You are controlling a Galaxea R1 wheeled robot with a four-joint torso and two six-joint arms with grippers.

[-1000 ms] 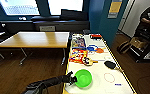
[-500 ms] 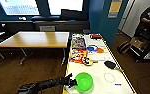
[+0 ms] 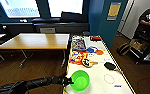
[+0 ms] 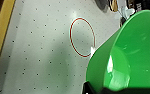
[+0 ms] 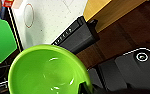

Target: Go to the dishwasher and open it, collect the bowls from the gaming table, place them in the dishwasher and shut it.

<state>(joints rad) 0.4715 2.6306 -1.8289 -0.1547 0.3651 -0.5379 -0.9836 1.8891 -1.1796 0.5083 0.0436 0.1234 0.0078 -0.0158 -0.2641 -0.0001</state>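
Observation:
A bright green bowl [image 3: 79, 80] hangs tilted over the near left edge of the white, yellow-edged gaming table [image 3: 98, 75]. My left gripper [image 3: 69, 81] is shut on its rim, with the arm reaching in from the left. In the left wrist view that bowl [image 4: 131, 57] looms large above the table top [image 4: 41, 50]. The right wrist view has a second lime-green bowl [image 5: 48, 72] with my right gripper [image 5: 84, 87] shut on its rim. It hangs beside the table's corner [image 5: 53, 17], and the first bowl [image 5: 1, 40] shows at the side. The dishwasher is out of view.
Colourful packets [image 3: 79, 52], a black object [image 3: 109, 66], a red ring mark [image 3: 109, 78] and a red item [image 3: 95, 38] are on the gaming table. A wooden table [image 3: 36, 41] stands to the left. A person [image 3: 148, 20] and bags [image 3: 138, 47] are at the right.
The bowl in my left gripper has shifted slightly toward me and the table's left edge. Little else differs.

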